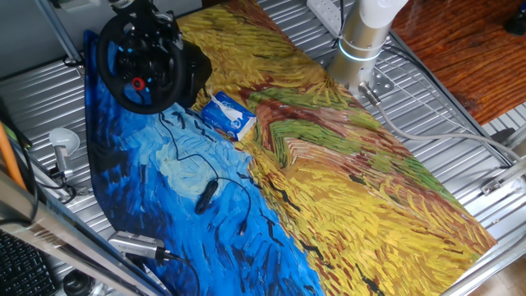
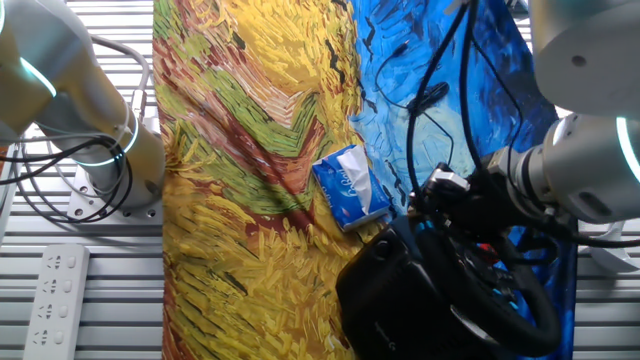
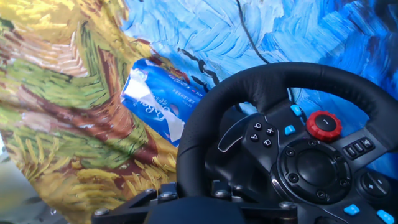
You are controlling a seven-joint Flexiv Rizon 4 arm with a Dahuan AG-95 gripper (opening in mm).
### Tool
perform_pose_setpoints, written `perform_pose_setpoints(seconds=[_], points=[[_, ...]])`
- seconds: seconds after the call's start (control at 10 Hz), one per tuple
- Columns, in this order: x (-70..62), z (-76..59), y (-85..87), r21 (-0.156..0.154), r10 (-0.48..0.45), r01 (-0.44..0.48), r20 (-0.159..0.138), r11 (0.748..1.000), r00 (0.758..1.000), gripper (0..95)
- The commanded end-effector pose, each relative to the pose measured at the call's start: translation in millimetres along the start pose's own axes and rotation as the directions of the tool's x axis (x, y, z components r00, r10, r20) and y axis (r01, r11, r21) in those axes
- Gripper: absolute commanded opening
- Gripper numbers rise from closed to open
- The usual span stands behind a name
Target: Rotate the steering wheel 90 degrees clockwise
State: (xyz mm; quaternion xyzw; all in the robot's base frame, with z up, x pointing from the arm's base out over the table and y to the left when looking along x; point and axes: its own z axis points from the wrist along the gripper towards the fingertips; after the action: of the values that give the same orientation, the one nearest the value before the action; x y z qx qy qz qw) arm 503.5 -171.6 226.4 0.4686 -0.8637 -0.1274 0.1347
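The black steering wheel stands on its black base at the far left end of the painted cloth. It also shows in the other fixed view and fills the hand view, where the dark hub has small buttons and a red round knob at its upper right. My gripper straddles the thick rim at the bottom of the hand view, one finger on each side and tight against it. It sits at the wheel's top edge in one fixed view and in the other.
A small blue-white box lies on the cloth just right of the wheel's base. A thin black cable with a small pod runs across the blue cloth. The arm's base stands beyond the cloth. A power strip lies on the slatted table.
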Motion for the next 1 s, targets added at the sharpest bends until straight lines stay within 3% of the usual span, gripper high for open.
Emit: perform_pose_setpoints(seconds=[0.1, 0.4, 0.5, 1.0], points=[[-1.4, 0.7, -0.9, 0.02, 0.022, -0.022, 0.003, 1.0, 1.0, 19.0], [-6.0, 2.8, -0.3, 0.025, 0.033, -0.033, -0.004, 0.999, 0.999, 19.0], [-8.1, 3.8, 0.0, 0.037, 0.037, -0.036, -0.022, 0.999, 0.999, 19.0], [-13.0, 6.6, 0.3, 0.048, 0.082, -0.081, -0.023, 0.996, 0.996, 19.0]])
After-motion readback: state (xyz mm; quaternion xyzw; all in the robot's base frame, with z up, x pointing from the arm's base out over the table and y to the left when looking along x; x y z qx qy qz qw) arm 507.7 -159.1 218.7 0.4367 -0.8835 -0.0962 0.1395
